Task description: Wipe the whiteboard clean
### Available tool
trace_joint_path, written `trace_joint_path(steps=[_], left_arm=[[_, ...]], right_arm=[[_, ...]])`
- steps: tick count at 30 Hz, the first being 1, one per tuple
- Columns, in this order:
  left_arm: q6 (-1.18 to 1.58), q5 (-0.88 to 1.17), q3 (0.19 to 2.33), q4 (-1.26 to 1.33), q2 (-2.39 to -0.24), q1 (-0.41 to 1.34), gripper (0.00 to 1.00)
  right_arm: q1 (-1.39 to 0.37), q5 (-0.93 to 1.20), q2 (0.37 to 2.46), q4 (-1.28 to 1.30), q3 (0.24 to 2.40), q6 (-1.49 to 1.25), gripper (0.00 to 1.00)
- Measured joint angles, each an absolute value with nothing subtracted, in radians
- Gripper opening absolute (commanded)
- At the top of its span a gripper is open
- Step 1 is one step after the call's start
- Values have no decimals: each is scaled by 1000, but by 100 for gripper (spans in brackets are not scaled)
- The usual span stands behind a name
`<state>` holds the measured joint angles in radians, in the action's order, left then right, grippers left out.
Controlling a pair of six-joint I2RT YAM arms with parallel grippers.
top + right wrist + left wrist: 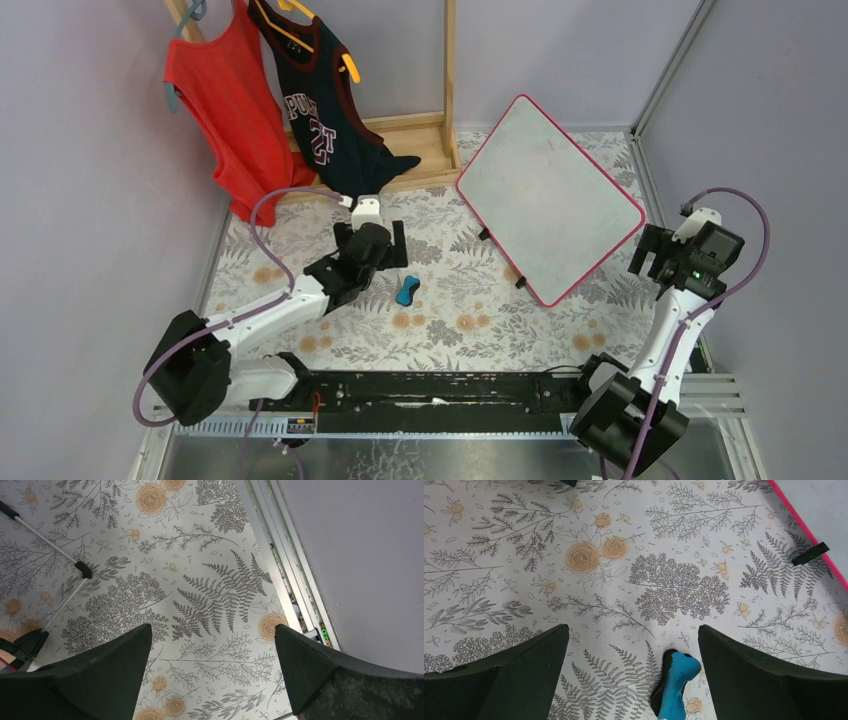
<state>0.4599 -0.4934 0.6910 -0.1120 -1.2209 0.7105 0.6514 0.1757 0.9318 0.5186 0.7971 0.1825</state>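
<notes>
Whiteboard with the pink rim [549, 195] is the thing to wipe, but the risks start nearer in. Closest to the arms, the small blue-topped eraser with its dark felt base [406, 291] lies loose on the floral-patterned surface [450, 320], just beside the left hand [383, 243], whose fingers stand apart and hold nothing. In the left wrist view the eraser [672, 686] sits off toward the right finger [764, 680] rather than centred — closing from here could nudge or flip it instead of pinching it.

Further right, the right hand [655, 262] also stands spread and empty, close to the board's near corner; a careless swing might knock it.

Beyond, the board leans tilted on thin silver legs with black joints [520, 281] — hard wiping pressure could slide or tip it. Its face looks clean, so whether any marks remain I cannot tell.
</notes>
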Motion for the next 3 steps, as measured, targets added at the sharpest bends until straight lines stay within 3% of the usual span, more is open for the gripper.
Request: trace_joint_path(steps=[3], left_arm=[[460, -493, 691, -109, -1224, 710, 100]], right_arm=[[654, 178, 926, 517, 797, 179, 99]])
